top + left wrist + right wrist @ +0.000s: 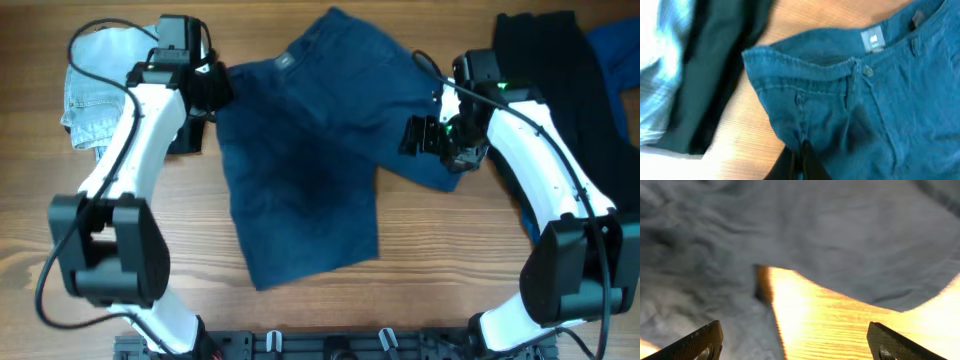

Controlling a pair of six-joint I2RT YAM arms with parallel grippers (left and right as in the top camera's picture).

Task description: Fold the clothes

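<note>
Nearest the arm bases: bare wooden table [430,290], then the lower leg hem of the navy shorts [300,180]. Spread flat across the middle of the table, button side up, with the second leg reaching toward the right side.

A little farther, over the edge of that right leg: the right gripper [422,135]. Hanging with fingers [700,342] wide apart, holding nothing, cloth and bare wood showing between them.

Farther again, at the left corner of the waistband: the left gripper [802,160]. Fingers pressed together with a pinch of the cloth between, as far as the wrist view allows to tell. Just beyond, a grey label [872,39] inside the waistband and a button [868,71] below it.

Probably an early step: laying out and taking hold, with no fold made yet. Next move, by judgement: closing the right gripper on the edge of the right leg, then bringing one half over the other, both arms together, to avoid dragging the cloth askew.

Counted: two grippers, one pair of shorts with two legs, one label, one button. At the far edge, apart from the work: one pale denim piece [95,85] at the left, one black garment [545,60] at the right, one bright blue cloth [615,45] beside it.
</note>
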